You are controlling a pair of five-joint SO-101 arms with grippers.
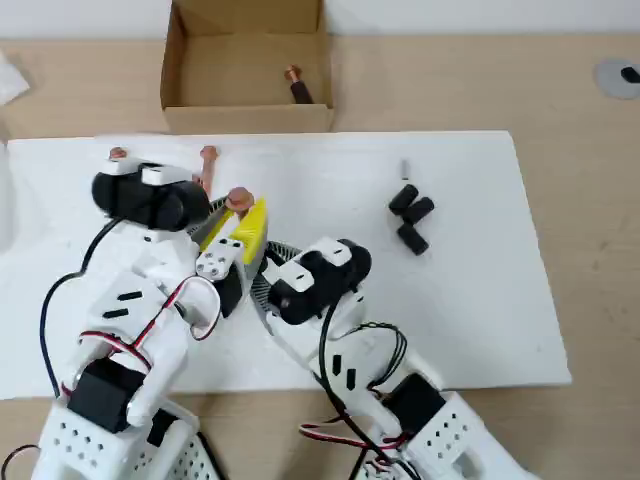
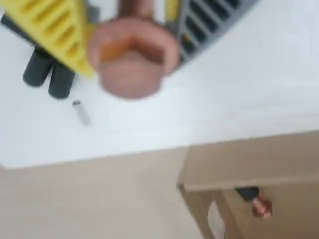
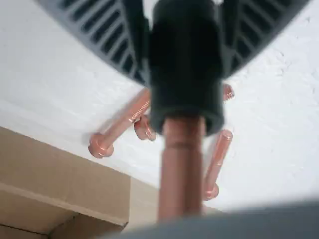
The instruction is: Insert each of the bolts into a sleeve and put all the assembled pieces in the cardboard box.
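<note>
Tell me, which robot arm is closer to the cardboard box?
Left. The left arm, its jaws holding a bolt, is a little way in front of the cardboard box. The right arm, its jaws holding a sleeve, is farther back.

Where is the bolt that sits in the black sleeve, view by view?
High view: the bolt, head showing, left of centre.
Left wrist view: its head, close to the camera.
Right wrist view: its shank, entering the sleeve.
Shared landmark: the cardboard box.
</note>
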